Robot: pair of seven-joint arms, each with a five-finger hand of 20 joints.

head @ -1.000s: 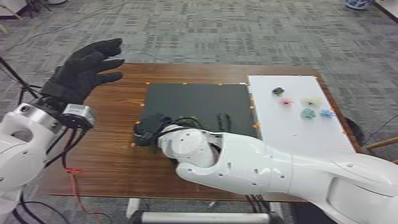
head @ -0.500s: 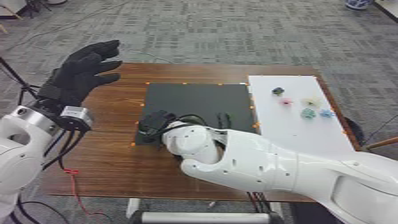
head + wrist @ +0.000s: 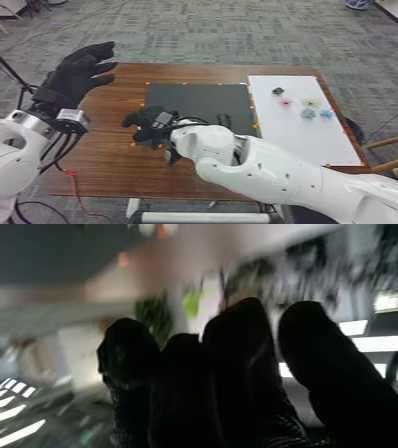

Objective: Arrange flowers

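The left hand [image 3: 75,75] is open, its fingers bent a little and spread from the thumb; it is raised beside the left edge of the tabletop [image 3: 107,155], near the far-left corner. The right hand [image 3: 147,116] is at the left edge of the black mat [image 3: 200,100], towards the mat's near-left corner; whether it is open, closed or gripping something, I cannot tell. In the right wrist view a dark green sprig [image 3: 155,319] and a bright green leaf [image 3: 192,304] show just behind that hand; whether they touch it, I cannot tell.

Five flowers are on the white board [image 3: 302,142], all in its far half; the dark flower [image 3: 278,91] is nearest the board's far-left corner, with the pink flower [image 3: 286,102] just on the near side of it; the pale yellow flower [image 3: 311,101] is right of the pink one; the teal flower [image 3: 307,113] and the light blue flower [image 3: 326,113] are side by side, the light blue one closer to the board's right edge. Some dark greenery [image 3: 225,120] is by the mat's right edge, nearer its near-right corner than its far-right one.

The board is along the right edge of the tabletop; the mat is left of it; small orange markers [image 3: 257,125] line the mat's edges.
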